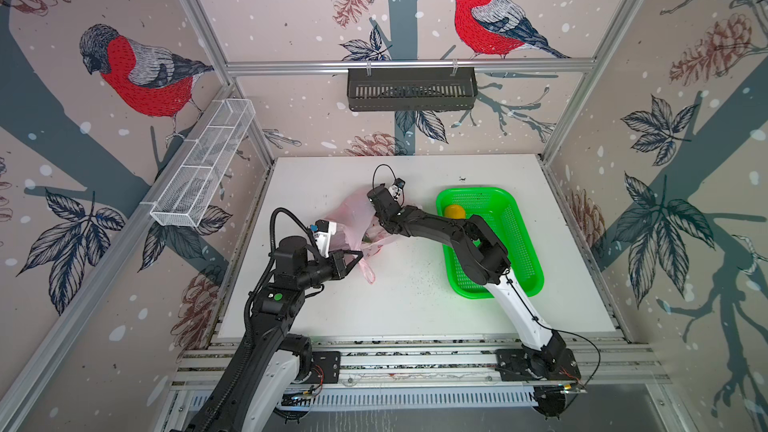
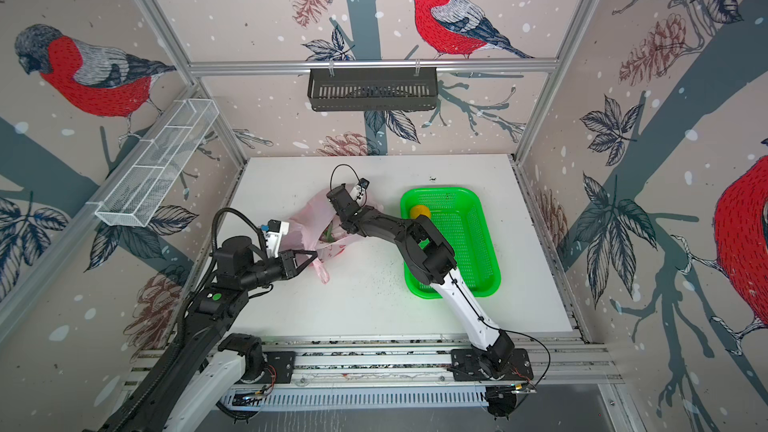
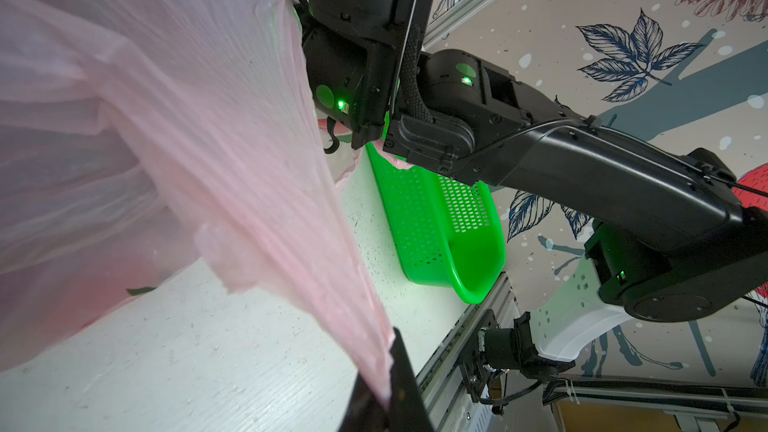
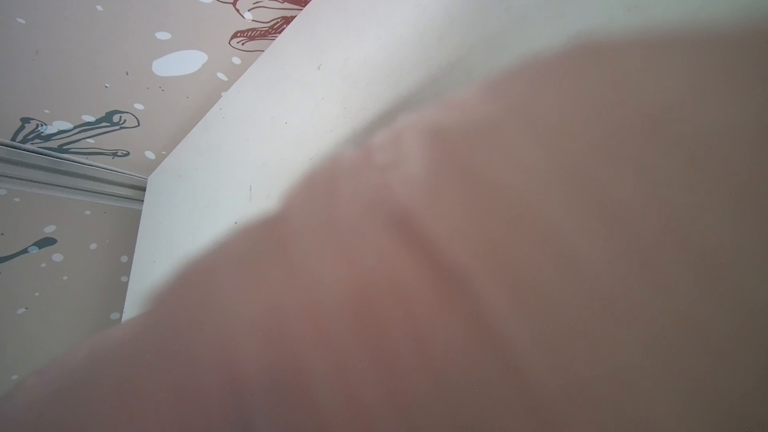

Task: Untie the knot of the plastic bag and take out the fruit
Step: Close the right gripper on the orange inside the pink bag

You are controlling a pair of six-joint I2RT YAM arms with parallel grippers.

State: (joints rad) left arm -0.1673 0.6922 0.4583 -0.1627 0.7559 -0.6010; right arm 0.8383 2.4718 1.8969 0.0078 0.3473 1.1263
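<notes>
- Thin translucent pale pink plastic bag with red fruit prints [image 1: 349,218] [image 2: 309,214] lies crumpled on the white surface [image 1: 415,313], left of centre, between the two arms.
- Left gripper [image 1: 356,258] [image 2: 311,256] is at the bag's near edge. In the left wrist view its dark fingers [image 3: 405,371] are closed tight on a bunched, stretched strip of the pink film [image 3: 249,184]. The film fans up from the pinch.
- A loose pink strap loop [image 1: 368,274] droops onto the surface just beside the left gripper.
- Right arm [image 1: 436,226] [image 2: 386,226] reaches across from the right. Its wrist sits over the bag's top.
- Right gripper fingers are hidden under the wrist and film, so I cannot tell how wide they are or whether they hold anything.
- Right wrist view is mostly filled with blurred pink film [image 4: 498,284].
- A green-tipped fruit piece [image 1: 368,238] [image 2: 329,234] shows inside the bag mouth.
- Yellow lemon-like ball [image 1: 455,211] [image 2: 419,211] lies in the far left corner of the bright green plastic mesh basket [image 1: 528,268] [image 2: 488,251] [image 3: 436,222], right of the bag.
</notes>
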